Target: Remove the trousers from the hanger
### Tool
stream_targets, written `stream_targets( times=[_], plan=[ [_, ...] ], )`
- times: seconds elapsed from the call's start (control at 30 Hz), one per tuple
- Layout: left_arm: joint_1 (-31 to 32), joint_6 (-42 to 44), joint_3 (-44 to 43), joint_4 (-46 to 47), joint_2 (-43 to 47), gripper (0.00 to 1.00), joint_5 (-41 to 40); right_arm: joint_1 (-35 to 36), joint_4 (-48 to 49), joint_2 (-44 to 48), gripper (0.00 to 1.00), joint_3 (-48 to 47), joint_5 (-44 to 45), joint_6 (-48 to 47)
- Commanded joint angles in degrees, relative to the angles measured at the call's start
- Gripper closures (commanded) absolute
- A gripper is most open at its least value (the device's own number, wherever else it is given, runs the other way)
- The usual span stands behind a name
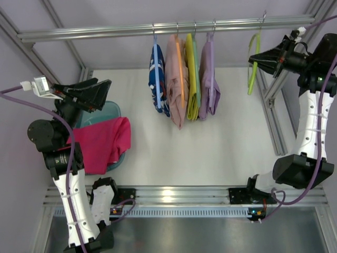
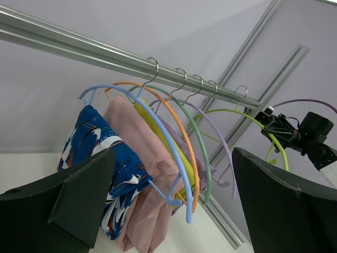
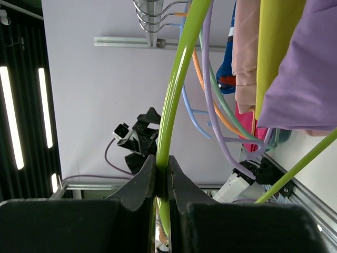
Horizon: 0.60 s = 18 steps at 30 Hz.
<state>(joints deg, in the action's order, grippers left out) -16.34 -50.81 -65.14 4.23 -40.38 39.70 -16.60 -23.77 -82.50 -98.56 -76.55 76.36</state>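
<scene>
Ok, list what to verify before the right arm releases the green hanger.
1. Trousers off the hanger: ok, the hanger is bare.
2. Hanger's hook over the rail: ok.
3. Right gripper, jaws shut on the hanger: ok.
4. Left gripper open, holding nothing: ok.
5. Trousers settled inside the teal basin: cannot tell, they drape over its rim.
</scene>
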Motion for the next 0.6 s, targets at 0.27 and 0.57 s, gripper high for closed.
stream_targets(
  times=[0.27, 0.57],
  plan=[
    [-0.1, 1.4, 0.6, 0.6, 0.2, 0.02, -0.1, -12.1, -4.2, 2.9, 1.0, 5.3, 0.2, -8.9],
    [-0.2, 2.1, 1.7, 0.6, 0.6, 0.02, -0.1, -17.9, -3.6, -0.2, 0.98, 3.7, -0.7, -10.3]
  ],
)
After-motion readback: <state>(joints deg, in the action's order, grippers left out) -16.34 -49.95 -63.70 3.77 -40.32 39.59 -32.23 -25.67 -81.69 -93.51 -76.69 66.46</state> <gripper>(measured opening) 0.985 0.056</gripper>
